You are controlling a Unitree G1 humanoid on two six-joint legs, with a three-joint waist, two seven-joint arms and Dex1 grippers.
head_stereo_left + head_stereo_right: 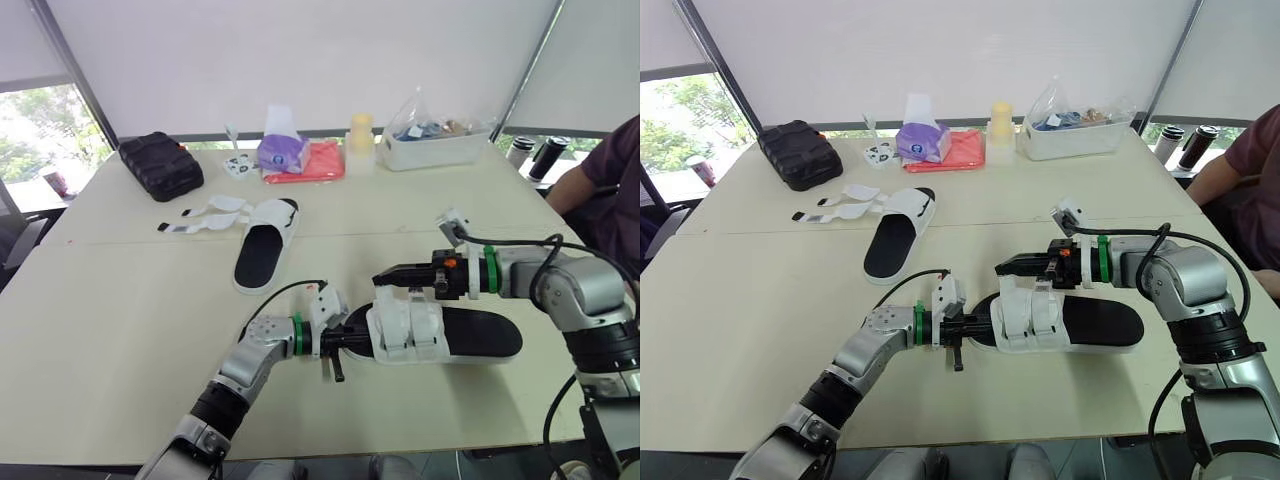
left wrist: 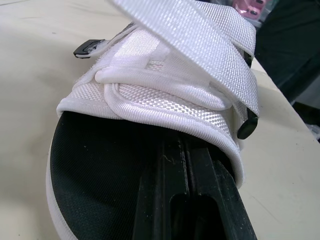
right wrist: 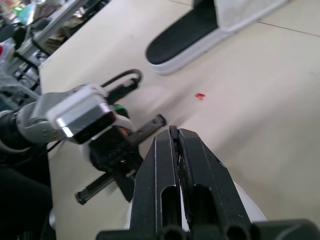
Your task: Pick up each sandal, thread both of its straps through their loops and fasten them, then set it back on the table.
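**A:** Position check: the near sandal (image 1: 470,335) lies on the table (image 1: 130,320). Its toe end is against the left gripper (image 1: 335,345) and its heel runs off beneath the right arm. The left gripper's fingers (image 2: 165,200) are pressed together on the black footbed, tips tucked under the white upper.

**B:** And the right gripper (image 1: 385,274)?

**A:** It hovers just above the sandal's straps (image 1: 405,325), tips pointing toward the left gripper and closed tight. One strap lifts toward them. Can't tell whether its end is pinched between them.

**B:** Both straps lie across the upper. My reading: finishing the fastening on this one.

**A:** Agreed. To do it well:
- The left gripper keeps the toe steady so the sole doesn't skate.
- The right gripper draws the strap taut across the upper, then lays it down flat along its length so the fastening takes.
- No upward yank, which would likely pull the sandal off the left fingers.

**B:** The other sandal (image 1: 262,250)?

**A:** Well beyond the left gripper, on the far side from the robot. Its loose straps (image 1: 205,215) are splayed on the table, so it is not yet done.
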